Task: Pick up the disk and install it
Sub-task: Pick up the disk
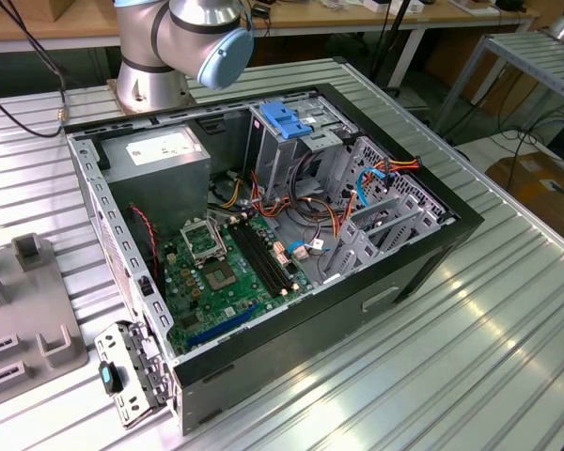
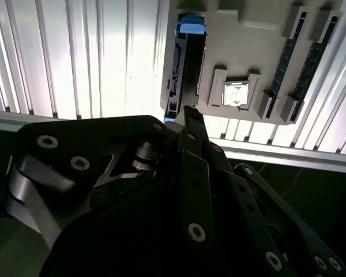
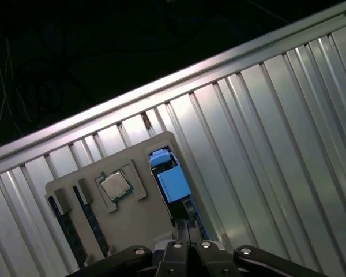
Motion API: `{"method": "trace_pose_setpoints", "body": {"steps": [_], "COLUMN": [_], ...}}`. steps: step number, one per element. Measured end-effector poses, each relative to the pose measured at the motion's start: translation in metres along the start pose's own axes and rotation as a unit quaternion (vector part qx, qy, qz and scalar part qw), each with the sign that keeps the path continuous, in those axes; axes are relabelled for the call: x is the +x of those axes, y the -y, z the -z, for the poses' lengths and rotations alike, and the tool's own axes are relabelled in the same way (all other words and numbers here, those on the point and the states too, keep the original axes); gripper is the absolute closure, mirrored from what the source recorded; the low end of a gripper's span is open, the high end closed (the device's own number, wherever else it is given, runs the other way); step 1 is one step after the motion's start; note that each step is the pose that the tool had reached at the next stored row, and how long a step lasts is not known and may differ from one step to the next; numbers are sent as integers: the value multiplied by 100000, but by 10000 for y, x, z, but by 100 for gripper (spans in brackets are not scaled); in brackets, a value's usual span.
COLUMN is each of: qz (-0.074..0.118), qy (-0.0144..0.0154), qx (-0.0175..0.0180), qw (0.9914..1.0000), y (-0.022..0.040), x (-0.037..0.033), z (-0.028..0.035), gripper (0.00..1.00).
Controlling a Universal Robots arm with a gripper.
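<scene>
The disk (image 3: 172, 180) stands on edge in a slot of a grey holder plate (image 3: 155, 222); its bright blue frame shows in both wrist views, with the end of that frame (image 2: 191, 25) at the far end of the slot. My gripper (image 3: 184, 226) hangs well above the near end of the disk, its two thin fingertips pressed together. In the second wrist view the gripper (image 2: 190, 113) ends at the slot's near end. It does not touch the disk. The open computer case (image 1: 451, 225) lies on the table in the exterior view.
The holder plate also carries a square processor chip (image 2: 235, 94) and memory sticks (image 2: 288, 55). Part of the plate (image 1: 19, 310) sits at the exterior view's left. Inside the case are a motherboard (image 1: 226, 277), a grey power supply (image 1: 160, 155), cables and a blue bracket (image 1: 287, 120).
</scene>
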State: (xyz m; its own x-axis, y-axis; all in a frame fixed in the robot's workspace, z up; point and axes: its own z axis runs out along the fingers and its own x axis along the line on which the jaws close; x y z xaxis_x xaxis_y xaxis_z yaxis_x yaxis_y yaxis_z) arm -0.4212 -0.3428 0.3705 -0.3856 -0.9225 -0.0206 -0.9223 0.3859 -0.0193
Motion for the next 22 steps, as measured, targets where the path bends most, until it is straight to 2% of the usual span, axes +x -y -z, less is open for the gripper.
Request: {"method": "trace_pose_setpoints", "body": {"steps": [4,7,20,22], "qz": [2743,3793,4019,4994], "qy": [52,73,80,98], "qx": [-55,-76,-80,-103], "qw": [99962,99928,99919,99875], "y": [0,0,0,-1], "x": [-1,-1,-1,-1], "z": [-5,-5,-5,-6], "gripper": [89,89,89,89]}}
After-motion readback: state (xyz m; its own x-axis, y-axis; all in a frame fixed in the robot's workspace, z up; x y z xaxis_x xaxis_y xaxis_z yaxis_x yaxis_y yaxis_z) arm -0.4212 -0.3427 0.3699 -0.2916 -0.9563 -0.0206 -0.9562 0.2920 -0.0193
